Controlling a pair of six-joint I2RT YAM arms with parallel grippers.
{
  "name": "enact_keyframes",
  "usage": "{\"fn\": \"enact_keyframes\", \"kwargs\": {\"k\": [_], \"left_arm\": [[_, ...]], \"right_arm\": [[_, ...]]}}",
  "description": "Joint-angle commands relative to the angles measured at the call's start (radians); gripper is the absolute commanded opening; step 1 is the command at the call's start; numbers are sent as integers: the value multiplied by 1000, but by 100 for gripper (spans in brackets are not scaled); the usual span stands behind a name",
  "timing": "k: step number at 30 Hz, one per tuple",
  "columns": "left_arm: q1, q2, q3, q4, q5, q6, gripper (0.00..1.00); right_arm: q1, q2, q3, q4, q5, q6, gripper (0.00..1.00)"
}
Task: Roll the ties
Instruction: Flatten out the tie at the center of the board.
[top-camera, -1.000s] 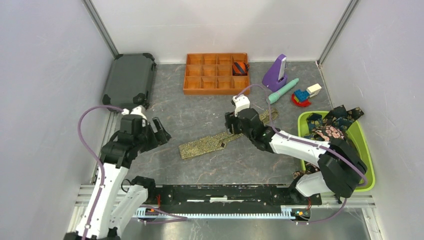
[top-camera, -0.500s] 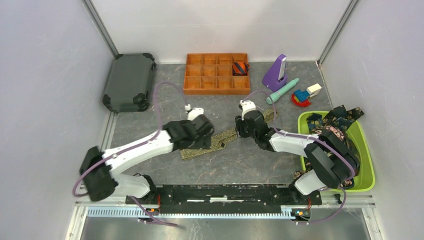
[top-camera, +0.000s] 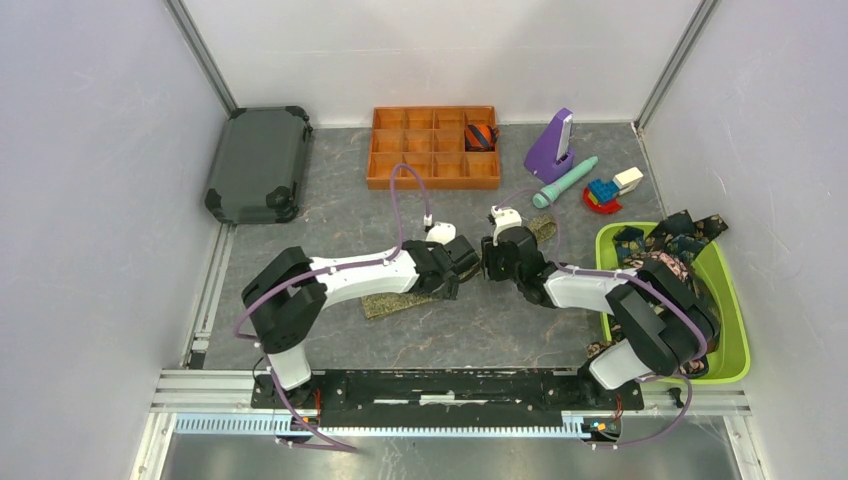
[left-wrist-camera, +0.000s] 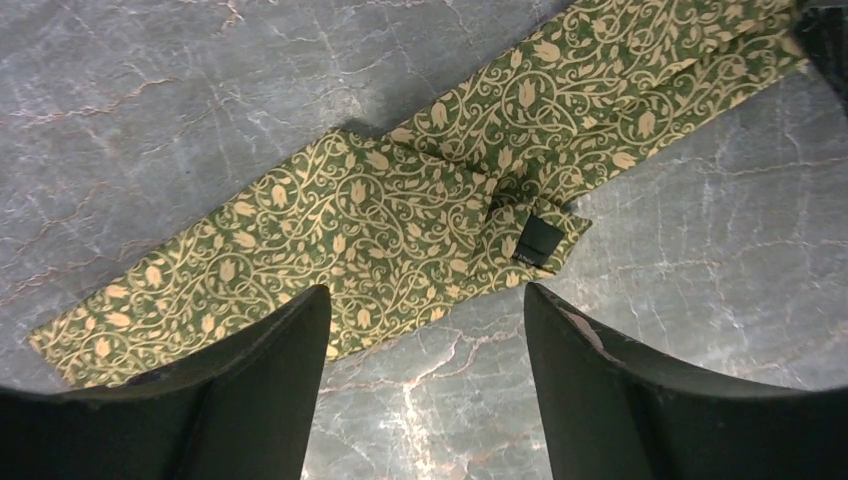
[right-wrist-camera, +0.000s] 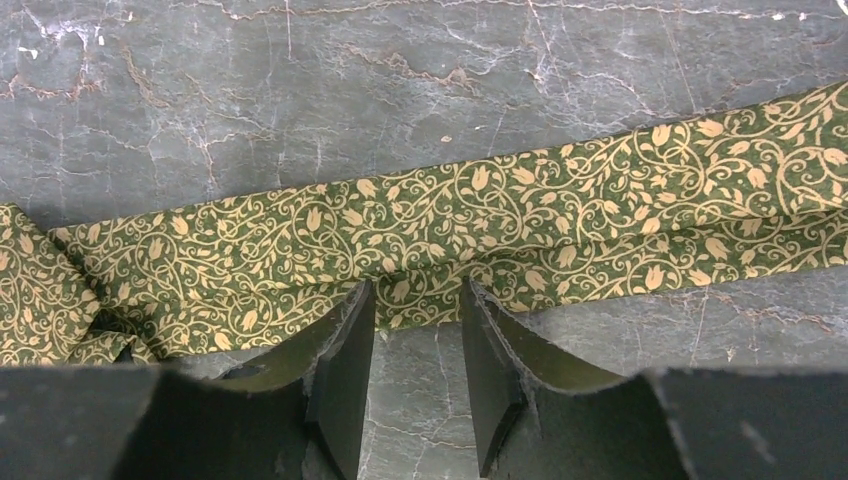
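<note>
Tie (right-wrist-camera: 600, 230) lies flat at table (top-camera: 500, 330) centre: my left gripper (left-wrist-camera: 425, 295), newly arrived, hovers wide above it, my right gripper (right-wrist-camera: 417, 295) narrows at its edge, rolling unstarted.

From above, we saw only the two ends of the olive-green tie (top-camera: 385, 303). Its middle lay hidden under the left gripper (top-camera: 462, 262) and right gripper (top-camera: 492, 258). In the right wrist view the tie ran off both side edges, and we could not tell whether the fingertips (right-wrist-camera: 348, 340) pinched its near edge. Right of the tie, the heaped ties (top-camera: 655, 262) in the green bin (top-camera: 730, 310) were too tangled to count.
</note>
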Motion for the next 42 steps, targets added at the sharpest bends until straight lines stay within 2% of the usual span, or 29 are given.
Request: {"fn": "enact_keyframes", "kwargs": {"k": [1,7,12,15,23,26,34,39,42], "left_arm": [[-6,40,29,62,-39,-43,74],[-7,50,-26,109,-26,-57,61],[-10,67,-68,147,-15,-67,55],[-15,78,-79,156,-19,-72,53],[-32,82,-92,153,-44,-84,35],[-39,62,-90,136,-41,-93,31],[-51,-130,-139,80,-19,-114,29],[-51,-265,-179,32,-16,-129,27],[-51,-340,-204,-8,-61,-146,18]], "right_arm": [[-6,-44,-12,6,-38,-7,42],[-6,-141,28,-59,-65,-26,41],[-6,-139,95,-94,-51,-33,41],[-6,-119,144,-106,-51,-38,40],[-6,22,221,-70,-89,-53,38],[-5,77,218,-67,-97,-49,36],[-6,169,164,-48,-97,-40,33],[-6,171,126,-45,-91,-31,32],[-4,158,101,-50,-92,-18,30]]}}
